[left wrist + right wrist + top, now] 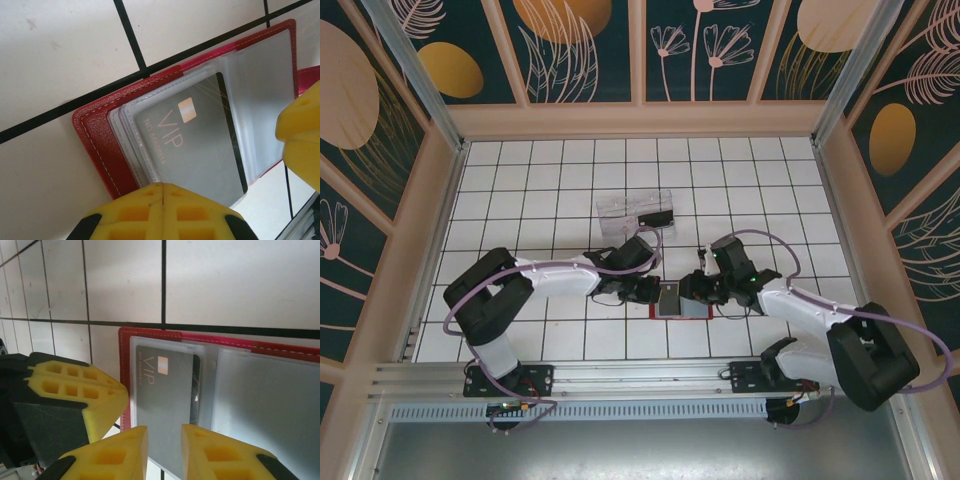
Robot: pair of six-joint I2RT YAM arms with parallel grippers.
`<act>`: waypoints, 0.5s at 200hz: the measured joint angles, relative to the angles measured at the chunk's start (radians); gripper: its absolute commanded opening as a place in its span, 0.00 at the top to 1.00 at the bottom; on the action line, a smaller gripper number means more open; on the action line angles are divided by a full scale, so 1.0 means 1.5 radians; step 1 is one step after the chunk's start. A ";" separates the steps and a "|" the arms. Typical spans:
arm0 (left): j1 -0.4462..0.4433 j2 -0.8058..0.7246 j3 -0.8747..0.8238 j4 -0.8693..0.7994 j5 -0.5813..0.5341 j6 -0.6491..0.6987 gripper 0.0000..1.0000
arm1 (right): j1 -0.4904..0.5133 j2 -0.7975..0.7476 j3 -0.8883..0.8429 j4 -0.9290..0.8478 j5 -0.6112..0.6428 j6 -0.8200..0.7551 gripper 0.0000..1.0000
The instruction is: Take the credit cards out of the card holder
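The red card holder (pixel 680 316) lies open on the tiles between both arms, its clear sleeves showing (pixel 100 145) (pixel 125 370). A dark grey credit card marked VIP (pixel 200 145) (pixel 165 385) sits in the left sleeve, its near edge sticking out of the sleeve. My left gripper (pixel 655 292) (pixel 162 187) is shut, its tips resting on the holder's sleeves at the card's end. My right gripper (pixel 695 290) (pixel 165 440) hovers over the card's protruding edge. Its jaws stand a narrow gap apart and the card's face shows between them.
A clear plastic compartment tray (pixel 620 212) stands a few tiles behind the holder, with a dark flat piece (pixel 658 215) in its right part. Wooden walls ring the white tiled floor. The left gripper's yellow finger (pixel 75 390) is close beside my right gripper.
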 measured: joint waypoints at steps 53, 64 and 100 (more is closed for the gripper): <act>0.000 0.017 0.012 -0.011 -0.003 0.003 1.00 | 0.000 0.043 -0.014 0.030 -0.023 -0.012 0.79; 0.000 0.019 0.014 -0.013 -0.003 0.003 1.00 | 0.000 0.046 -0.017 0.031 -0.025 -0.012 0.79; 0.000 0.027 0.021 -0.012 -0.001 0.003 1.00 | 0.000 0.046 -0.028 0.035 -0.029 -0.012 0.80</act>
